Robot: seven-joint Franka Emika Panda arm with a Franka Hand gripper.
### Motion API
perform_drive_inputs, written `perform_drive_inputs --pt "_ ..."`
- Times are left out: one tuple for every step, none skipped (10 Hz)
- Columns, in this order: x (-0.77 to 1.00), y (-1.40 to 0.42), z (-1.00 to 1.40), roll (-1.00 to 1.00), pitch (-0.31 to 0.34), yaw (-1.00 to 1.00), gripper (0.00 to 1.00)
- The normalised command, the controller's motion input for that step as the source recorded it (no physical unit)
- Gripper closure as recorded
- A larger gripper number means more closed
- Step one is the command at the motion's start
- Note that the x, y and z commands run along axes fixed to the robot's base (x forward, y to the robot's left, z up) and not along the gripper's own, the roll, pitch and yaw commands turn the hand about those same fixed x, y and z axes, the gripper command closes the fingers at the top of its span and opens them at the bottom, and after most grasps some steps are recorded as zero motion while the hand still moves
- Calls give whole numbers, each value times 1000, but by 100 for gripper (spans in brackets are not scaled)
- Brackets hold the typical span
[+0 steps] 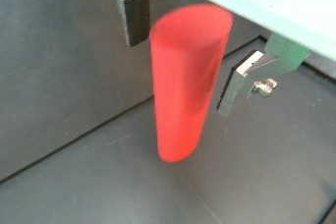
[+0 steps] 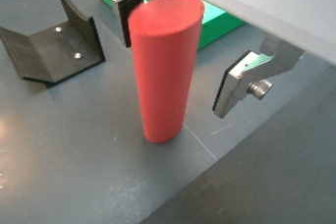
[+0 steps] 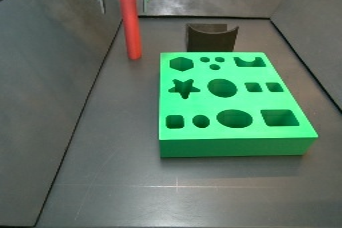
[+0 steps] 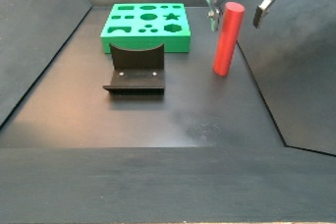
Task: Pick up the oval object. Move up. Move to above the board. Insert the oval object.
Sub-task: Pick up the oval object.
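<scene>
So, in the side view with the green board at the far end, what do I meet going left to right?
Green board, then the dark curved block, overlapping its left part, then the red peg standing upright between the open gripper's fingers.

— What is surrounding the scene?
— A dark grey matte worktop (image 4: 157, 130) is filling both side views, with dark side walls (image 3: 47, 82) rising along its edges.
— And the light?
— Soft light is gleaming faintly off the surface, and a thin seam (image 3: 174, 187) is crossing it.
</scene>
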Motion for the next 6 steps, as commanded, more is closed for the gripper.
perform_drive_inputs --pt "0 0 0 0 0 0 0" --pt "0 0 0 0 0 0 100" --pt "0 0 0 0 0 0 100" --pt "0 0 0 0 0 0 100" --pt "0 0 0 0 0 0 100" --pt "0 0 0 0 0 0 100"
